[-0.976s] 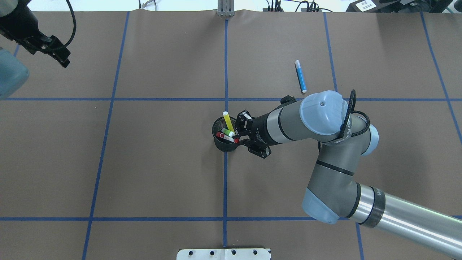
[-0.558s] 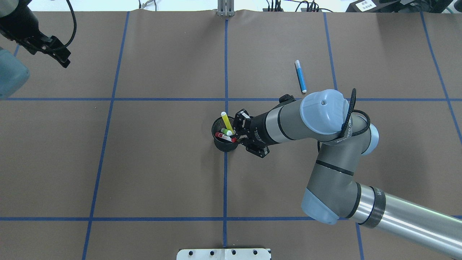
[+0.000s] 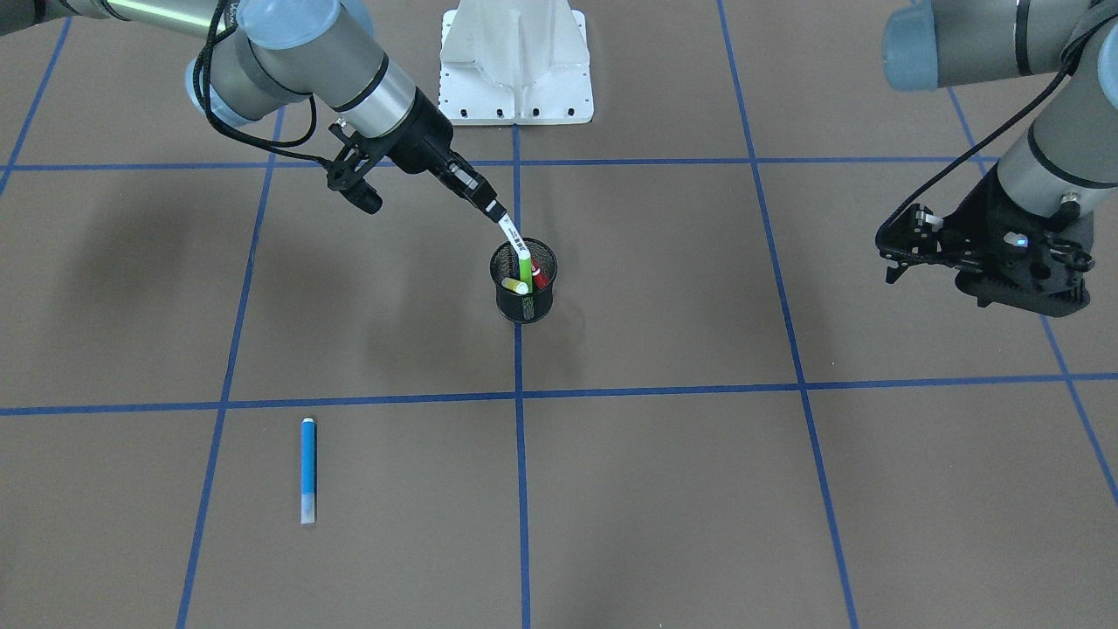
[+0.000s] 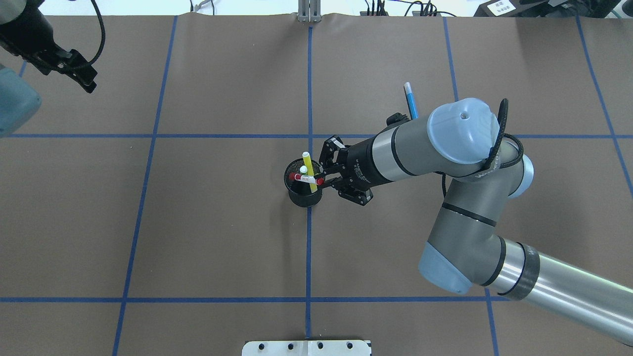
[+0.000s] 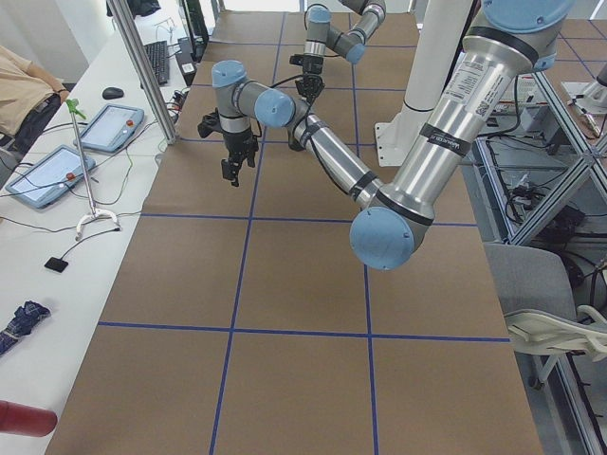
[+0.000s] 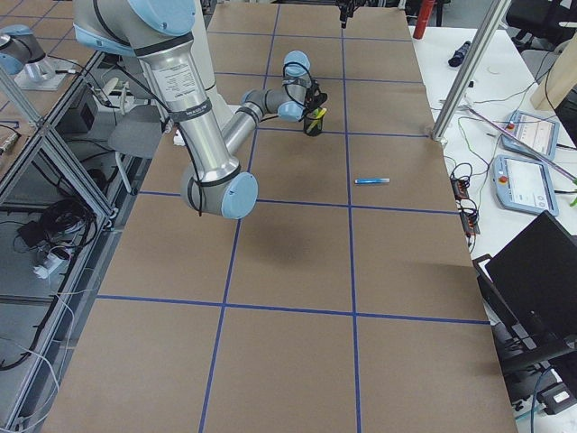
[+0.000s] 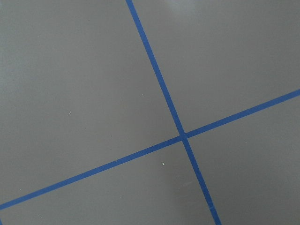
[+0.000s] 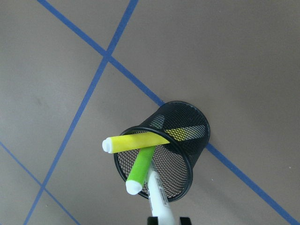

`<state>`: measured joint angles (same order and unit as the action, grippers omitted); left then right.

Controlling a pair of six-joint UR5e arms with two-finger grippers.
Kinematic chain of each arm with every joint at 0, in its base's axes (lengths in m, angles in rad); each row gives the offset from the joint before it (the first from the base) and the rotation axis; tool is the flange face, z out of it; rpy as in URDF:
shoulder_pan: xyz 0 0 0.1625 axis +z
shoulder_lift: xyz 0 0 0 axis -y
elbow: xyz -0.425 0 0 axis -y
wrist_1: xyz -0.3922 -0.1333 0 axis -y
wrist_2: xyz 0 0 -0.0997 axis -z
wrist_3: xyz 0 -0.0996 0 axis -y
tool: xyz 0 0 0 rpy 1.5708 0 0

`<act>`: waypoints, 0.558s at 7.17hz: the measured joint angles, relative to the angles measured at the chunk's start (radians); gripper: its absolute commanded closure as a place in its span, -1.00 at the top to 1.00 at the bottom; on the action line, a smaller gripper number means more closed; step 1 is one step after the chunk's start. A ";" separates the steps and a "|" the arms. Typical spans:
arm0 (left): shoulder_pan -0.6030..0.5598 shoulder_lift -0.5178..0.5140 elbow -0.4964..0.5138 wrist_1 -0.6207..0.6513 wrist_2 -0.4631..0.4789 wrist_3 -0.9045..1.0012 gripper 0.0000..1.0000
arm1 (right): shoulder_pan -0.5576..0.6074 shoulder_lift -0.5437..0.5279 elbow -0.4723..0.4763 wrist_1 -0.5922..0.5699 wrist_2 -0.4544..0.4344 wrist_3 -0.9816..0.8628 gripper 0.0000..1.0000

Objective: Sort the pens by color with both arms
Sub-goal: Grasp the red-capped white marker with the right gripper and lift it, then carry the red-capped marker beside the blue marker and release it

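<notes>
Brown table (image 3: 699,489): red-ended pen (image 3: 509,232) pinched between right fingers (image 3: 482,194), tip in cup (image 3: 524,302).

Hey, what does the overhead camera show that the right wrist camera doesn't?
Only overhead: the slim blue marker pen lying on the table, the left gripper, and the red ends of the white-bodied pen. Only wrist: the yellow marker pen seen through the wall of the black mesh cup. Both: that cup, the yellow pen and the white pen.
</notes>
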<state>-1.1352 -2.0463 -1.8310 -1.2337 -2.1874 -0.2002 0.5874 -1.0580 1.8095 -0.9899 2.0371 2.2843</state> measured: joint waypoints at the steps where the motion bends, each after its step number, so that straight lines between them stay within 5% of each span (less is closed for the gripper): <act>1: 0.000 0.000 0.000 -0.001 0.000 -0.002 0.98 | 0.045 -0.002 0.018 -0.008 0.069 -0.001 -1.00; 4: 0.000 -0.001 -0.003 -0.001 0.000 -0.009 0.98 | 0.180 0.001 0.096 -0.074 0.252 -0.003 -1.00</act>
<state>-1.1351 -2.0476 -1.8336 -1.2348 -2.1875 -0.2090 0.7674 -1.0567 1.9055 -1.0637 2.2894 2.2814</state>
